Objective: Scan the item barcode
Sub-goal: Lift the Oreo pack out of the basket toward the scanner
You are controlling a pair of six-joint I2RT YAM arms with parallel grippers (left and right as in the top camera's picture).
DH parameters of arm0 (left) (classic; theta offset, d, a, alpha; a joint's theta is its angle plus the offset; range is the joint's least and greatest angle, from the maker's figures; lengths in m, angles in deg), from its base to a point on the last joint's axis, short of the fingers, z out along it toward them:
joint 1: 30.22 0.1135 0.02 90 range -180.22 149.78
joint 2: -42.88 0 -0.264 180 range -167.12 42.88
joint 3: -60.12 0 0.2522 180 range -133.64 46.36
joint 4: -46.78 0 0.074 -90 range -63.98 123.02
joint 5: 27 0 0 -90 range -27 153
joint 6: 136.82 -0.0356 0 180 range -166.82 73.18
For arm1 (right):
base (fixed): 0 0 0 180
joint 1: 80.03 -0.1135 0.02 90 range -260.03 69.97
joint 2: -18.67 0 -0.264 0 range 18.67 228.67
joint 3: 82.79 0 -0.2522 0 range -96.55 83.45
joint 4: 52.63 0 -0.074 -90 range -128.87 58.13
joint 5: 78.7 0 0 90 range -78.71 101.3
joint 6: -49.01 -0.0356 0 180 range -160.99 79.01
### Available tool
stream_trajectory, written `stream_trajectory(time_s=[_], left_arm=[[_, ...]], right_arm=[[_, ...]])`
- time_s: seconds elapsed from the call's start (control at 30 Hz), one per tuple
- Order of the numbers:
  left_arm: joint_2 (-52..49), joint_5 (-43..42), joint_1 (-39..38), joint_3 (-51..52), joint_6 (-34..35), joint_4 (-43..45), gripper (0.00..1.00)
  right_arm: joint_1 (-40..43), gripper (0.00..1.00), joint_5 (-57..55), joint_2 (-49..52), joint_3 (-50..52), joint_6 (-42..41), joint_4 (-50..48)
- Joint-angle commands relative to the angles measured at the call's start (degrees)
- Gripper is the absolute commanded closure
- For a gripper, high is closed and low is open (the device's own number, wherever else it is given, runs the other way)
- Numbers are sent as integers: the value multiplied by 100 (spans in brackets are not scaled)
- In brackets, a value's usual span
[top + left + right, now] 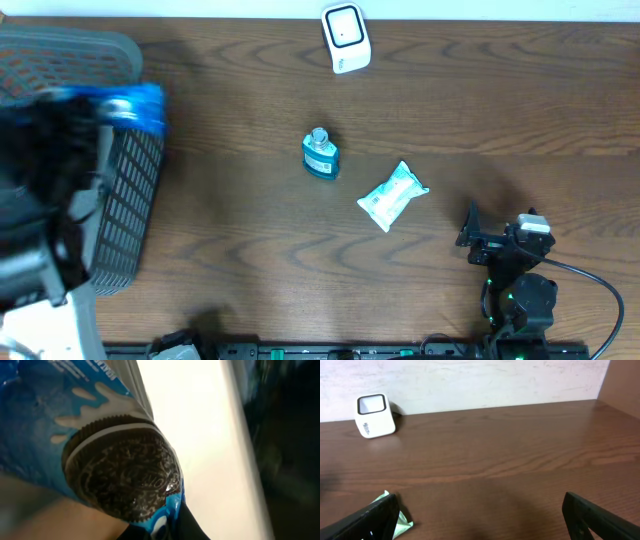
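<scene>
Cookie packet is pinched in the closed left hand above the basket; right hand gapes.

I find the overhead view moderately and evenly lit from above; the dark brown wooden table carries only faint, soft shadows. Its left side is smeared, and the blue glossy cookie packet there is streaked with motion blur. The left wrist view is poor: the packet is mostly in focus but the background is blurred, a white band beside it is blown out, and the right margin is dark. The right wrist view is bright and sharp on the white box-shaped scanner; the right gripper shows its black fingers soft-edged.
</scene>
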Motion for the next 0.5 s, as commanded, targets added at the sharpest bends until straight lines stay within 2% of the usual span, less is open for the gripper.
stream_trajectory(time_s=[0.0,0.23,0.47], left_arm=[[-321,-162,-885,13,-1580,-229,93],[-1425,1178,-2608,31,-2767,-914,93],[-2782,1386,-3480,225,-2868,-861,93]], right_arm=[[-50,1,-20,-13,9,70,22],[-50,1,-20,-13,9,70,24],[-50,1,-20,-13,9,70,24]])
